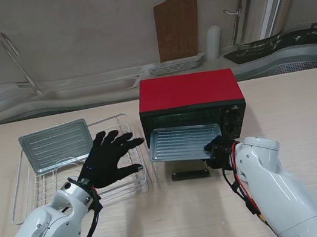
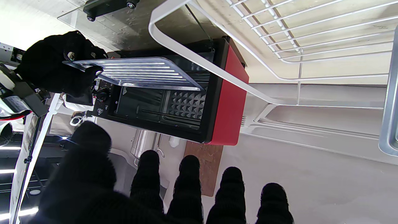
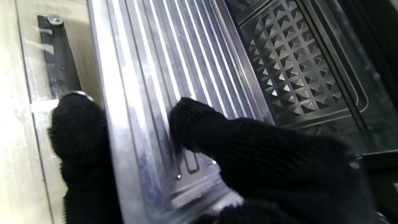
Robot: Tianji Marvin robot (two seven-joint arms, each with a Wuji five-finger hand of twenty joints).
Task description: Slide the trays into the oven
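The red oven (image 1: pixel 188 90) stands at the table's middle with its glass door (image 1: pixel 189 173) folded down flat. A ribbed metal tray (image 1: pixel 182 142) is held in front of the oven mouth. My right hand (image 1: pixel 219 151) is shut on that tray's near right corner, thumb (image 3: pixel 199 124) on the ribs and a finger (image 3: pixel 77 137) under the rim. A second ribbed tray (image 1: pixel 56 145) leans in the white wire rack (image 1: pixel 134 184) to the left. My left hand (image 1: pixel 109 158) hovers over the rack's right part, fingers spread, holding nothing. In the left wrist view the oven (image 2: pixel 228 96) and the held tray (image 2: pixel 140 73) show.
A counter behind the table carries a sink with a tap (image 1: pixel 16 57), a stack of plates (image 1: pixel 176 64), a wooden board (image 1: pixel 177 23) and a steel pot (image 1: pixel 262 11). The oven's knobs (image 1: pixel 236 118) sit on its right front.
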